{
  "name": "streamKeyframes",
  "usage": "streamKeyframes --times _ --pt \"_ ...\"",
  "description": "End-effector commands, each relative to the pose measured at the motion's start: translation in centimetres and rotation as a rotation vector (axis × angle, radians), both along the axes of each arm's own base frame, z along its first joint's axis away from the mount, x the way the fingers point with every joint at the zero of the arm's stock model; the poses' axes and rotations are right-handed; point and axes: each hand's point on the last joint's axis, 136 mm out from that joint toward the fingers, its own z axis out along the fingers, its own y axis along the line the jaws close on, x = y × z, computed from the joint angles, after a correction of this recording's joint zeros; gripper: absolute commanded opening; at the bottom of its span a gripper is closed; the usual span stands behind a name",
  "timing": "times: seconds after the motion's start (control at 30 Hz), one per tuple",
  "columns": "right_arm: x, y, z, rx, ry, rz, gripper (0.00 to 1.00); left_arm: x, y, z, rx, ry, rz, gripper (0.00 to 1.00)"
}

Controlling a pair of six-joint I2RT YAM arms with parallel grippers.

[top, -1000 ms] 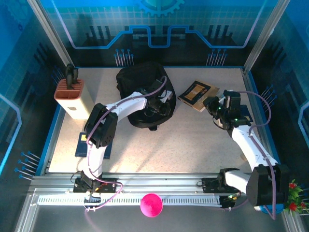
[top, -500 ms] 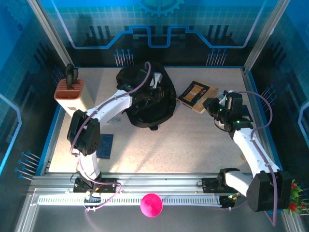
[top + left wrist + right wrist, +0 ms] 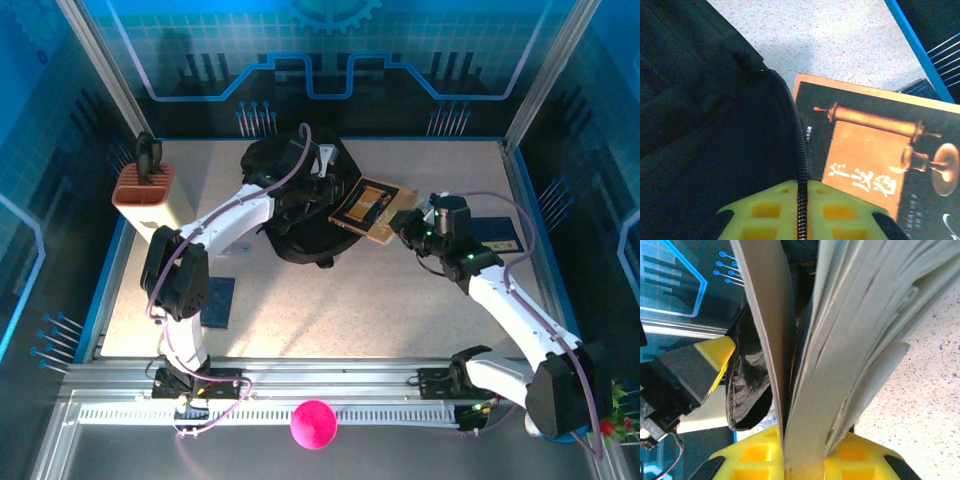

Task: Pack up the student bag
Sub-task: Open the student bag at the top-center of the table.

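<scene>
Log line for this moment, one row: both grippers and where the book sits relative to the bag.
left gripper: shut on bag zipper edge | right gripper: shut on book | book: beside bag zipper, not yet inside

Bright, even light falls on the tabletop point(image 3: 400, 300) with soft shadows, the student bag point(image 3: 262, 158) reads near-black, and wrist close-ups blur nearest the lens.

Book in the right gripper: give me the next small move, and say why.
Probably slide the book a little further left, past the zipper edge and into the student bag. The right gripper is clamped on the book, the left gripper pinches the zipper edge, and most of the book lies outside the bag, with just its left edge at the opening.
</scene>
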Motion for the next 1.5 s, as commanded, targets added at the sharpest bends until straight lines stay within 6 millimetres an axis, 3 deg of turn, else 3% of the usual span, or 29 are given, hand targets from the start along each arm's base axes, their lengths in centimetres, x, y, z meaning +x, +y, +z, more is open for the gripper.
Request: streamKeyframes --times 0.0,0.2,0.4,0.53,0.7,0.93,1.07,1.23,1.3,1.47 --pt "1.4 1.5 2.7 0.083 -0.07 0.018 0.11 -1.2 -0.3 0.7 0.001 -0.025 -0.066 0.27" --pt "2.1 2.3 4.0 0.107 -0.105 0.048 0.11 -4.5 3.3 -1.6 0.15 -0.006 -0.077 0.58" --pt "2.4 2.5 4.1 0.113 -0.102 0.065 0.11 -7.5 5.8 -4.6 0.275 0.061 -0.1 0.66" --pt "2.4 2.4 4.0 0.11 -0.1 0.06 0.11 -8.2 6.4 -6.2 0.327 0.081 -0.124 0.64" --pt "2.4 2.3 3.7 0.107 -0.095 0.057 0.11 -6.8 6.9 -7.6 0.403 0.062 -0.099 0.56" --pt "2.2 2.2 3.6 0.105 -0.091 0.05 0.11 -4.5 6.1 -7.5 0.39 0.016 -0.058 0.43" --pt "2.0 2.1 3.5 0.102 -0.086 0.049 0.11 -3.8 5.9 -7.6 0.4 0.009 -0.041 0.3" --pt "1.5 1.5 2.8 0.083 -0.057 0.03 0.11 -2.9 6.1 -5.1 0.37 -0.062 0.012 0.16" --pt "1.3 1.3 2.4 0.068 -0.044 0.021 0.11 -2.5 6.2 -3.1 0.335 -0.113 0.05 0.09" --pt "0.9 1.7 2.1 0.066 -0.029 0.031 0.11 -1.3 5.2 2.4 0.236 -0.236 0.092 0.04"
